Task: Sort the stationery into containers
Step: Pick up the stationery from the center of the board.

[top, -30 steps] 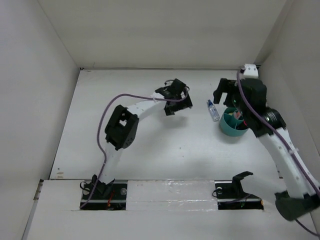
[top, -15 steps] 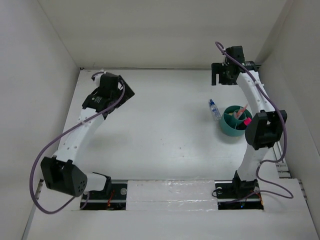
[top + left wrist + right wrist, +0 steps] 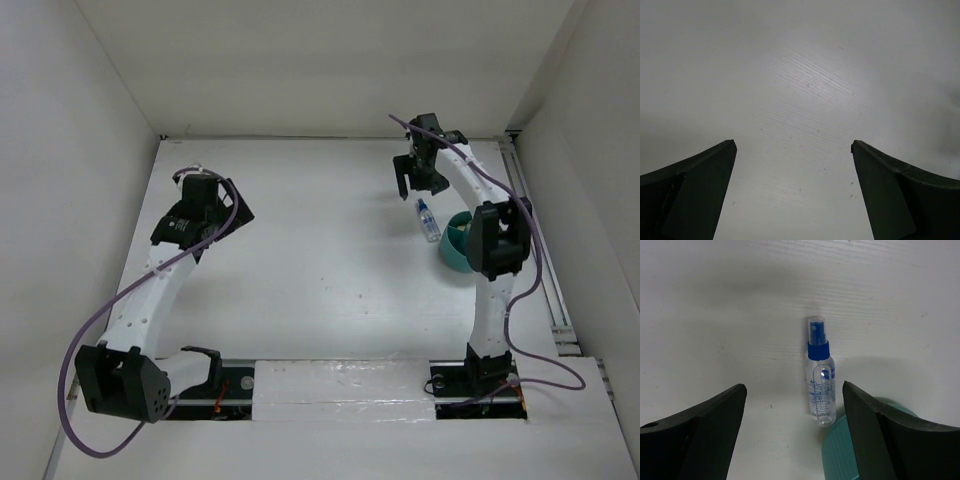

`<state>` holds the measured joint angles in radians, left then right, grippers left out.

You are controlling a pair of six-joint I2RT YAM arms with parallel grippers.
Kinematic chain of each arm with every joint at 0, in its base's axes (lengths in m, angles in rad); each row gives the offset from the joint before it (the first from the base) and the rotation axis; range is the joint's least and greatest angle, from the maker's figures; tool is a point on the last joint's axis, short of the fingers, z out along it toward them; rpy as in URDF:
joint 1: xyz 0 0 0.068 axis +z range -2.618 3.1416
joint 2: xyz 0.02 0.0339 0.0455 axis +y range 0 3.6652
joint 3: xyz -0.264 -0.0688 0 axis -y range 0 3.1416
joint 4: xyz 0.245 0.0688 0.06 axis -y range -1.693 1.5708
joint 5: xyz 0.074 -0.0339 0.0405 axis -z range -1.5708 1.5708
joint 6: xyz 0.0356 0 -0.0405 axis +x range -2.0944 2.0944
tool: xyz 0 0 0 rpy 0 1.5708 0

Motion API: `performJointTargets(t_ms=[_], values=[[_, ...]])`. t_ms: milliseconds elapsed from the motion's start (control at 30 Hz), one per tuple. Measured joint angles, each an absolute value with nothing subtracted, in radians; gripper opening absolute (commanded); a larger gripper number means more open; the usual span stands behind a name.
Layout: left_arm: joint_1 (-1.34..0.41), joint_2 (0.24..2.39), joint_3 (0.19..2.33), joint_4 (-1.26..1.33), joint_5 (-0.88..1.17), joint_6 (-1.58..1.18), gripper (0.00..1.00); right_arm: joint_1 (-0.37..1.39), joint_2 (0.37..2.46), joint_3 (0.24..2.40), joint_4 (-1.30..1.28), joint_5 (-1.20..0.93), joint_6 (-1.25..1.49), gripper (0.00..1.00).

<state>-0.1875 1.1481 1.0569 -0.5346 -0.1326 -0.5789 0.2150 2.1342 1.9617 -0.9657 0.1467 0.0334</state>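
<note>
Right gripper (image 3: 794, 386), fingers spread, hovers over the bottle (image 3: 820, 390) beside the cup (image 3: 850, 462), ready to grab it; left gripper (image 3: 792, 144) hangs released.

Clear bottle (image 3: 820, 385) flat beside teal cup (image 3: 452, 250)

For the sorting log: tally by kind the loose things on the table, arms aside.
Clear blue-capped bottle: 1
Teal cup: 1
Total: 2
The cup's inside is partly hidden now, so its contents are not counted.
</note>
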Motion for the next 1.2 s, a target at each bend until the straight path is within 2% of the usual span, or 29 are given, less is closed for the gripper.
performJointTargets(t_ms=[200,400,767,1200], values=[[-0.188,1.123,1.04,-0.524,-0.133,-0.568,1.0,0.217,2.149,1.962,-0.981,0.183,0.033,0.76],[-0.188,1.098,1.04,-0.513,-0.135,-0.564,1.0,0.213,2.149,1.962,-0.993,0.204,0.03,0.81],[-0.188,1.083,1.038,-0.513,-0.132,-0.561,1.0,0.189,2.149,1.947,-1.01,0.23,0.023,0.81],[-0.188,1.076,1.026,-0.513,-0.131,-0.554,1.0,0.185,2.243,1.893,-0.999,0.227,0.003,0.79]])
